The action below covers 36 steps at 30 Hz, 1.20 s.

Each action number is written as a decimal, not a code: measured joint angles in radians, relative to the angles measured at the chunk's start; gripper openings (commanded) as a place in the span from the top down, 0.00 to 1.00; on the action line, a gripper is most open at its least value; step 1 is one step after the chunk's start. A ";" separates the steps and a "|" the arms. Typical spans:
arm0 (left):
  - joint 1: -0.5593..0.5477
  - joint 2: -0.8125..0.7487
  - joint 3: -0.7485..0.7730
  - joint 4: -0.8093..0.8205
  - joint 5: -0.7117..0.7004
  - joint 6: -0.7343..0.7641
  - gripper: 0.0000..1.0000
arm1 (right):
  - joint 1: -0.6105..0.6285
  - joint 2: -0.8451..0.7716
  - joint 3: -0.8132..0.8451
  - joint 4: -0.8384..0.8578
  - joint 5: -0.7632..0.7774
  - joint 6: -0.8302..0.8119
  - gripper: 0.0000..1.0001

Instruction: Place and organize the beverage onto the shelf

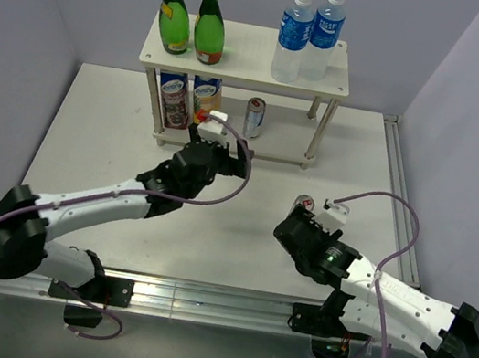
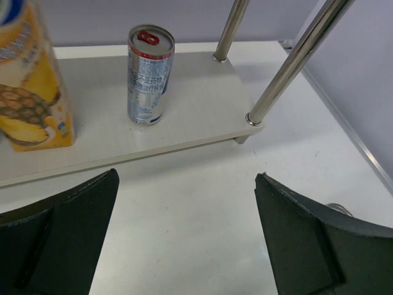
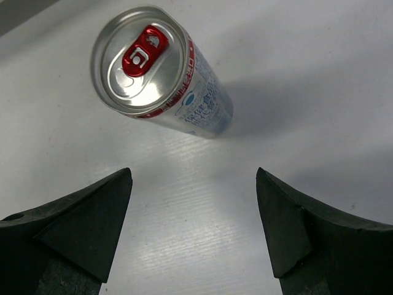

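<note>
The shelf (image 1: 245, 67) stands at the back of the table. Its top board holds two green bottles (image 1: 193, 21) and two water bottles (image 1: 307, 35). Its lower board (image 2: 196, 104) holds two juice cartons (image 1: 187, 97) and a silver can with a red tab (image 2: 149, 74). My left gripper (image 2: 187, 184) is open and empty, just in front of the lower board, facing that can. A second silver can (image 3: 159, 74) stands on the table, partly hidden in the top view (image 1: 306, 204). My right gripper (image 3: 193, 178) is open and empty, just short of this can.
The pineapple carton (image 2: 31, 80) is left of the shelved can. A silver front post (image 2: 295, 61) rises at the shelf's right corner. Purple walls enclose the table on three sides. A metal rail (image 1: 401, 208) runs along the right edge.
</note>
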 measured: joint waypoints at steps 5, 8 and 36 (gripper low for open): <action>-0.003 -0.206 -0.063 -0.081 -0.007 -0.019 0.01 | 0.000 0.066 -0.038 0.084 0.013 0.023 0.13; -0.003 -0.322 -0.106 -0.117 -0.022 -0.024 0.01 | 0.000 0.141 -0.046 0.154 0.050 0.026 0.14; -0.036 -0.497 -0.255 -0.181 -0.068 -0.027 0.01 | -0.077 0.774 0.159 0.263 0.417 0.209 0.49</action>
